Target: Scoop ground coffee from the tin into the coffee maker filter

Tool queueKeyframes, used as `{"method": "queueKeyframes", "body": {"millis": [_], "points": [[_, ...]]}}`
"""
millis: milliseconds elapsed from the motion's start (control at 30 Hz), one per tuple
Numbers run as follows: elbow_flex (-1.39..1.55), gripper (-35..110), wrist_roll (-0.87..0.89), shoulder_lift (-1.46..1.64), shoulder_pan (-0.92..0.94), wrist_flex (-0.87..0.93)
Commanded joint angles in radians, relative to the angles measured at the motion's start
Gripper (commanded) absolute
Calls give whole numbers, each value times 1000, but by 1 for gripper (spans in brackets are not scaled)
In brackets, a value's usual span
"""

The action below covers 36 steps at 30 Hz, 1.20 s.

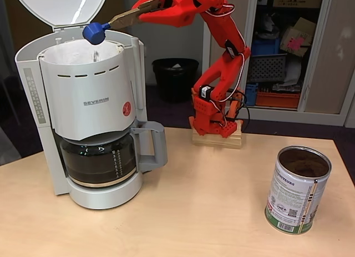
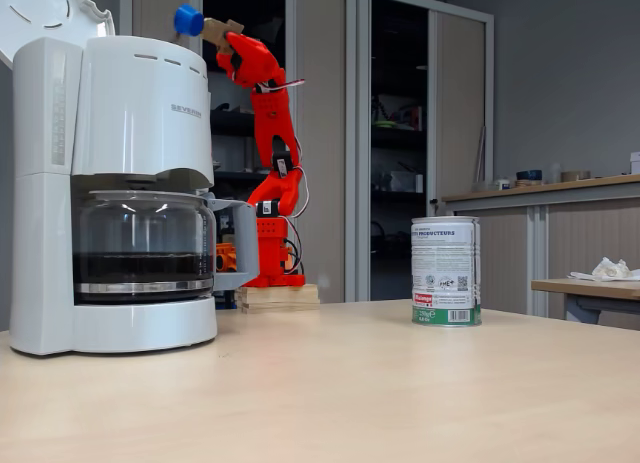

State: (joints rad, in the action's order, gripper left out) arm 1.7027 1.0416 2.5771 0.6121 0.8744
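My gripper (image 1: 128,15) clamps, I think, a wooden handle; its blue scoop (image 1: 96,33) hangs over the filter (image 1: 72,54) so grounds fall in. The tin (image 1: 297,197) stands open, well apart, on the table (image 1: 194,212).

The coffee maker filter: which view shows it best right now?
The higher fixed view: it looks down into the basket, showing the white coffee maker filter under the blue scoop. The low side view shows the coffee maker wall, which hides the filter.
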Motion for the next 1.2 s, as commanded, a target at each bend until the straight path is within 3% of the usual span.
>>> {"method": "queueKeyframes", "body": {"millis": [0, 233, 767, 1167], "points": [[32, 0, 21, 40, 41, -28], [80, 0, 49, 64, 106, -95], [244, 0, 382, 160, 49, -241], [371, 0, 465, 242, 71, -325]]}}
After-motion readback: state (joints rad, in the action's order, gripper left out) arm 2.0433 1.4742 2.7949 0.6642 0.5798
